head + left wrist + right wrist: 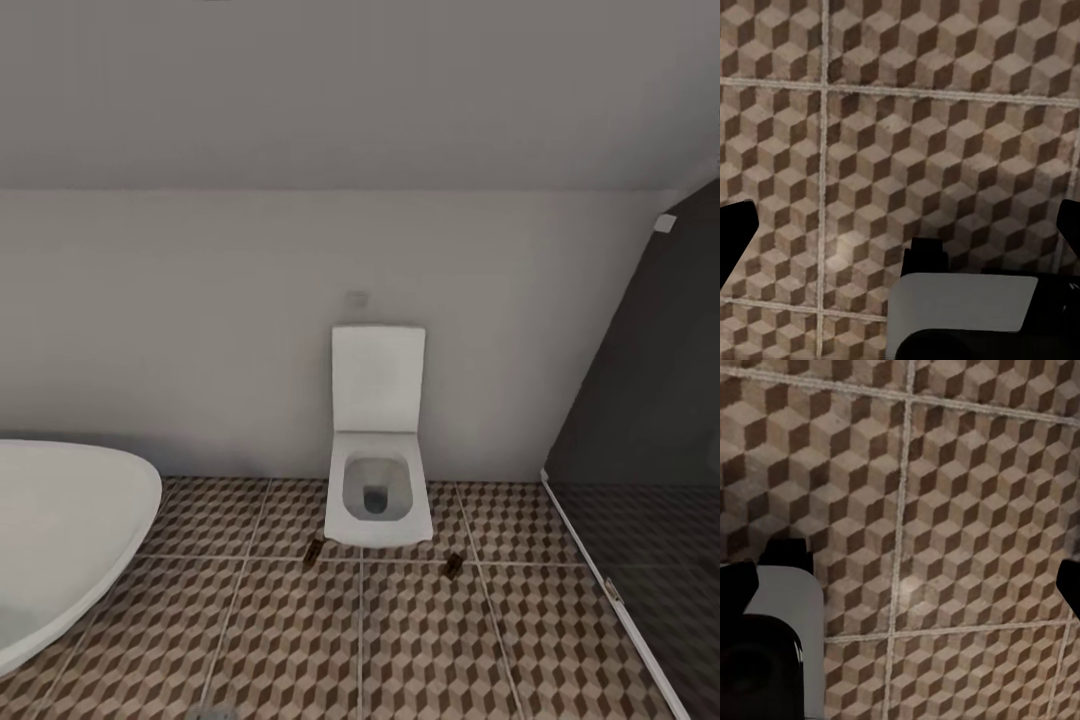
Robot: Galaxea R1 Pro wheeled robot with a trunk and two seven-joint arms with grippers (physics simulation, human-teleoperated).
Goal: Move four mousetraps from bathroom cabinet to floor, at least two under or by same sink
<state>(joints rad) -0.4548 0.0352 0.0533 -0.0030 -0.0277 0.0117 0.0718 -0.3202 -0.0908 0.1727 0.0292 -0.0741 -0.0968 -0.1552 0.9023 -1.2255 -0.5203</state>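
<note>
A white square-bowled toilet [378, 470] stands against the pale wall, lid raised. Two mousetraps lie on the bathroom floor [330, 640] by its front corners: one mousetrap [313, 551] just beside the left corner, the other mousetrap [453, 566] near the right corner. A white bathtub [60, 540] sits well left of the toilet. In each wrist view, the left gripper [900, 232] and the right gripper [900, 585] hang over bare tiles, their fingers [735, 240] spread wide apart and holding nothing.

Through my left wrist camera I saw two black fingertips [735, 236] flanking a pale grey rounded housing [964, 311] with a black block on it. The right wrist camera showed matching black fingertips [736, 585] beside a similar grey housing [795, 622] with a dark round part.
</note>
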